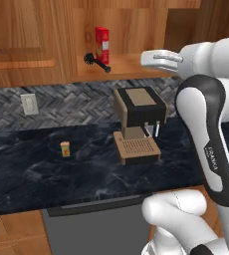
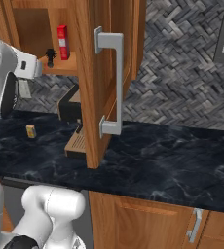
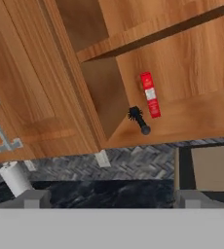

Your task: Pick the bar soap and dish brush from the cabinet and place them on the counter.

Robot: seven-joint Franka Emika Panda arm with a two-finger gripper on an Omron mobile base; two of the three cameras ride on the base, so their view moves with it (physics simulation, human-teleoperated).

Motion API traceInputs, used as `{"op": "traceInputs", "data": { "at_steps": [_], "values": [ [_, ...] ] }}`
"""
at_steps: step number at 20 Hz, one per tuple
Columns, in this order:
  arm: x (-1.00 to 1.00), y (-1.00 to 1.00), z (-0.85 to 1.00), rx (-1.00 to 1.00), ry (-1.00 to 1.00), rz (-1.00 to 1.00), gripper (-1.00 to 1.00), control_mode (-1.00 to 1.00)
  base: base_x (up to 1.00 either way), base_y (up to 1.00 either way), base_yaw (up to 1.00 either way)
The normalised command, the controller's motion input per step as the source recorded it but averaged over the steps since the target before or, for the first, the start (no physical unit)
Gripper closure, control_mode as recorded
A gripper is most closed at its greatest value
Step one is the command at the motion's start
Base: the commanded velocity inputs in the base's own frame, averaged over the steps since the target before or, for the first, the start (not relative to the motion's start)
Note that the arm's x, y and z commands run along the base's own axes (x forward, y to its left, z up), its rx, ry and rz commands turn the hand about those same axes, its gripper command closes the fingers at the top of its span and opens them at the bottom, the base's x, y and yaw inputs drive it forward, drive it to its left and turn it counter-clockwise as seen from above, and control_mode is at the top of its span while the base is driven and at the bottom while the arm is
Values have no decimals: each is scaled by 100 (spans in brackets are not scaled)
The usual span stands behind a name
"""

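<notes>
The cabinet (image 1: 131,65) stands open, its panelled door (image 2: 95,73) swung out over the counter (image 1: 37,172). On its lower shelf lies the black dish brush (image 1: 96,62) (image 3: 139,120) (image 2: 49,54), head toward the back, just beside a tall red box (image 3: 150,95). The bar soap is that red box. My gripper (image 3: 111,200) is open with nothing between its fingertips (image 3: 33,199), and looks up at the shelf from some distance. From the left base, my white hand (image 1: 161,58) hovers at shelf height, right of the brush and apart from it.
A brown and black coffee machine (image 1: 139,119) stands on the counter under the shelf. A tiny orange-yellow block (image 1: 65,149) sits left of it. The door's grey bar handle (image 2: 115,82) juts out. A paper towel roll (image 3: 15,177) stands on the counter.
</notes>
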Motion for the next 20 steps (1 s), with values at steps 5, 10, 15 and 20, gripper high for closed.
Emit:
{"op": "traceInputs", "data": {
  "at_steps": [5,10,15,20],
  "values": [
    [63,9,-6,-4,8,11,-100,-100,0,0,0],
    [48,20,-1,-9,5,7,-100,-100,0,0,0],
    [34,17,-11,-14,0,6,-100,-100,0,0,0],
    [27,0,-23,-14,-4,8,-100,-100,0,0,0]
  ]
}}
